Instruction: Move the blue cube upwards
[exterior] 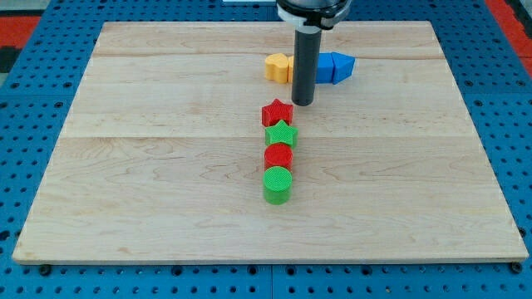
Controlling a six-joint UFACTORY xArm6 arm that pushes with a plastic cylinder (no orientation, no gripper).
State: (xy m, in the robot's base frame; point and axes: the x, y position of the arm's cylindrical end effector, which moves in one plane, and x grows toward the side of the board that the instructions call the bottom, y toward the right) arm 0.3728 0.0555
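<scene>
Up near the view's top edge of the wooden table (166, 166), just to the view's right of my rod, sits the blue cube (324, 68), partly hidden behind the rod so its exact outline is hard to read; another blue block (343, 66), with a pointed end toward the view's right, touches it on that side. My tip (302, 104) rests on the table just below the blue cube and slightly toward the view's left of it, close to it but whether it touches cannot be told. On the other side of the rod from the blue cube lies a yellow block (277, 66), shape unclear, roughly level with the cube. Below the blue cube, a column of four blocks runs toward the view's bottom: a red star (278, 112) nearest my tip, then a green star (281, 134), a red cylinder (278, 155) and a green cylinder (278, 184), each touching or nearly touching the next. This arm carries no pincer, only the dark rod, so nothing is being held.
</scene>
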